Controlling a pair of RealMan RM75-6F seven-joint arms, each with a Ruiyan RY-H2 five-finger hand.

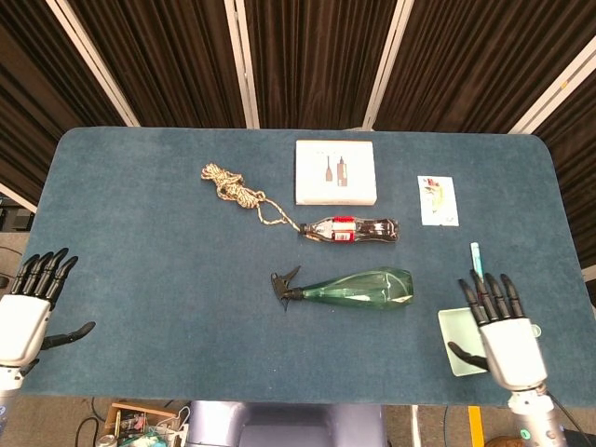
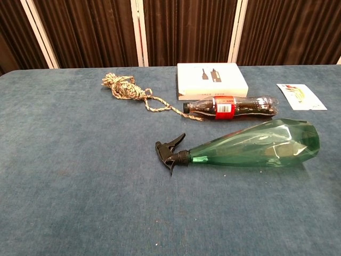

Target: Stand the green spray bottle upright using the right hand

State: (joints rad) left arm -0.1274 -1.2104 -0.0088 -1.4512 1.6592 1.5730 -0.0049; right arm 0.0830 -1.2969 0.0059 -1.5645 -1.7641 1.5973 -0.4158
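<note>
Right hand (image 1: 503,326) empty, fingers spread wide, hovering over pale green scoop (image 1: 453,329) at your near right table edge. Bottle (image 1: 358,288) lies flat mid-table, trigger head pointing left, wide base toward your hand, well apart from it. Step in hand: approach. Next: reach left to base end, wrap body, tip up onto base. Mind cola bottle (image 1: 352,229) just behind. Left hand (image 1: 26,312) idle, fingers apart.

Left hand (image 1: 26,317), right hand (image 1: 507,337) — white palm shells, black fingers
</note>
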